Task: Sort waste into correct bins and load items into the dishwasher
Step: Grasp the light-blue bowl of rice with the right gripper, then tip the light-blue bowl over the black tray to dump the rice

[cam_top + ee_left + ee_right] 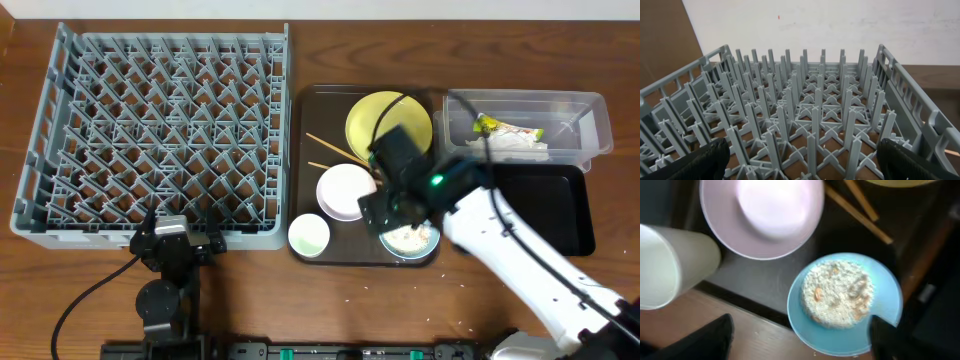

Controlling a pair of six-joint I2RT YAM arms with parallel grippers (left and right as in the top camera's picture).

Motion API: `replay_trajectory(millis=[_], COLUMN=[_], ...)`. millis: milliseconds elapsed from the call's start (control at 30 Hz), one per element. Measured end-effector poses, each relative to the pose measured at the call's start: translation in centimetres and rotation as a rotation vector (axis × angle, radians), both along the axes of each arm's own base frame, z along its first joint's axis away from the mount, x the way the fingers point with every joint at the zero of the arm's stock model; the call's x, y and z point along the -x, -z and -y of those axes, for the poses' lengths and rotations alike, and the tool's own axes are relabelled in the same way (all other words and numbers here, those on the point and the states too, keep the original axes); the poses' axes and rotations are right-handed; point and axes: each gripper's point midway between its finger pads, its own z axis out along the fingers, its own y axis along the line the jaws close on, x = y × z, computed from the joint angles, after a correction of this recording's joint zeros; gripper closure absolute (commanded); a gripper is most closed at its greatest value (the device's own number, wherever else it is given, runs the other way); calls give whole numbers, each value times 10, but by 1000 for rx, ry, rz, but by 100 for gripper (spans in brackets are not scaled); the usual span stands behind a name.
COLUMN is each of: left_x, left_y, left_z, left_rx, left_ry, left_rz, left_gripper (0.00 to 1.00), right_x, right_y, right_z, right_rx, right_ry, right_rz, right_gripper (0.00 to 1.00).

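Note:
The grey dishwasher rack (160, 130) fills the left of the table, and its pegs (810, 115) take up the left wrist view. My left gripper (178, 240) (800, 162) hangs open at the rack's front edge, holding nothing. My right gripper (395, 215) (800, 342) is open just above the light blue bowl (410, 240) (845, 305), which holds rice (837, 292). One finger (890, 340) overlaps the bowl's rim and the other is out over the table. Nearby are the white bowl (347, 190) (765, 210), white cup (309, 235) (670, 265), chopsticks (335, 150) (860, 212) and yellow plate (385, 120).
The dishes sit on a dark brown serving tray (312, 105). At the back right a clear tub (592, 125) holds a yellow-green wrapper (487, 124) and crumpled white paper (520, 145). A shallow black tray (550, 210) lies in front of it. Loose rice grains (432, 320) dot the front of the table.

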Motion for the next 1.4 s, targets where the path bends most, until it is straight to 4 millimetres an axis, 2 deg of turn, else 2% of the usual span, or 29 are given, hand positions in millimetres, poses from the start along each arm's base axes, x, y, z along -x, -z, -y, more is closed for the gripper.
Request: replay_trajectory(millis=[167, 333, 367, 400, 500, 567, 800, 900, 967, 1100, 1133, 1233, 1333, 1400], left_x=[0, 0, 0, 0, 0, 0, 0, 0, 0, 0, 0, 0, 0, 0], left_y=[0, 0, 0, 0, 0, 0, 0, 0, 0, 0, 0, 0, 0, 0], left_z=[0, 0, 0, 0, 0, 0, 0, 0, 0, 0, 0, 0, 0, 0], left_rx=[0, 0, 0, 0, 0, 0, 0, 0, 0, 0, 0, 0, 0, 0], left_ry=[0, 0, 0, 0, 0, 0, 0, 0, 0, 0, 0, 0, 0, 0], left_rz=[0, 0, 0, 0, 0, 0, 0, 0, 0, 0, 0, 0, 0, 0], left_gripper=[5, 5, 5, 5, 5, 5, 5, 5, 5, 5, 5, 5, 5, 5], right_x=[18, 20, 20, 22, 27, 30, 28, 28, 28, 10, 1, -12, -28, -35], right_y=[45, 69, 73, 81, 103, 113, 111, 101, 86, 35, 15, -17, -34, -36], right_z=[-7, -5, -5, -4, -1, 1, 6, 4, 1, -3, 1, 27, 53, 68], right_rx=[63, 112, 117, 136, 177, 201, 231, 225, 211, 101, 51, -48, -142, -196], right_ry=[-105, -159, -169, -186, -208, -218, -216, -218, -218, -172, -136, -33, 55, 96], right_rz=[5, -21, -31, -55, -116, -146, -137, -144, -147, -55, -12, 39, 73, 78], right_gripper=[34, 48, 59, 65, 98, 99, 99, 99, 99, 99, 99, 99, 99, 99])
